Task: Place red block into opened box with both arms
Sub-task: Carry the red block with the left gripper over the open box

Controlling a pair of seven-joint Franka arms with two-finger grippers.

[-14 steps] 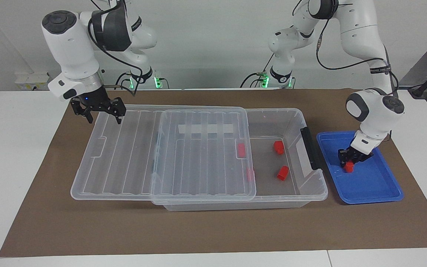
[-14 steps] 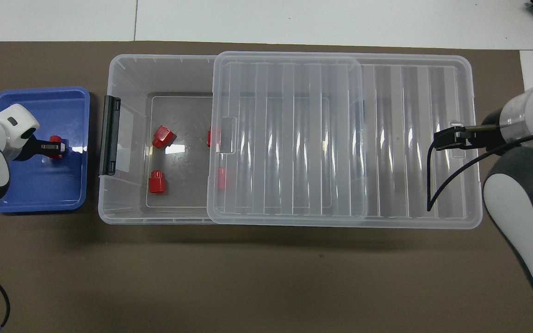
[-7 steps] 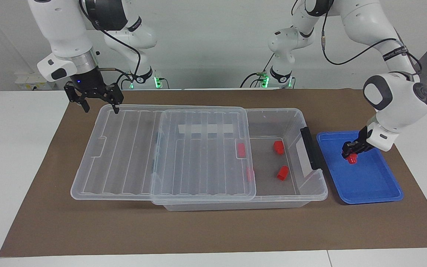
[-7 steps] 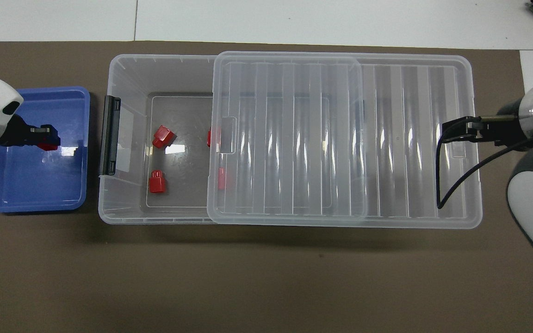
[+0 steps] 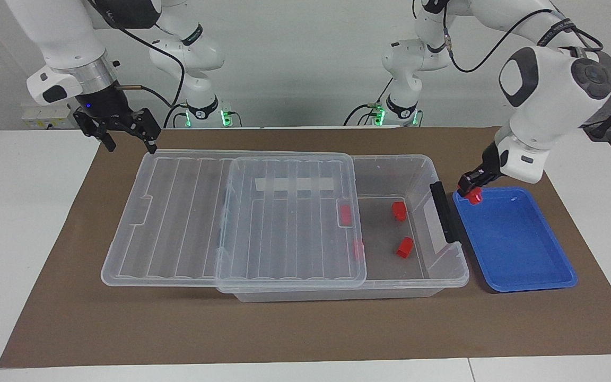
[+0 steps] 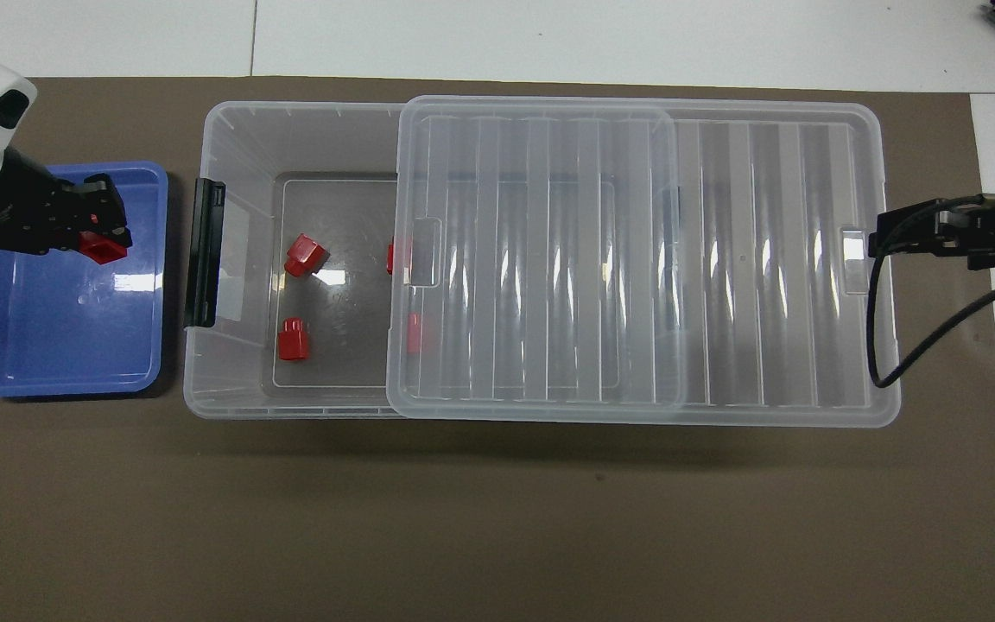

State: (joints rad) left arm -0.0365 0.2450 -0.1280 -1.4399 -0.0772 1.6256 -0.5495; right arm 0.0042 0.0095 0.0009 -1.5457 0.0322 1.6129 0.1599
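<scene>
My left gripper is shut on a small red block and holds it in the air over the blue tray's edge beside the box. The clear box has its ribbed lid slid toward the right arm's end, so the end by the dark handle is uncovered. Two red blocks lie on its bare floor, and two more show through the lid. The right gripper hangs open above the lid's end.
A brown mat covers the table under the box and tray. A black cable loops down from the right wrist over the lid's end. White tabletop flanks the mat at both ends.
The left gripper has lifted the red block out of the tray and carried it up toward the box. The right gripper has risen.
</scene>
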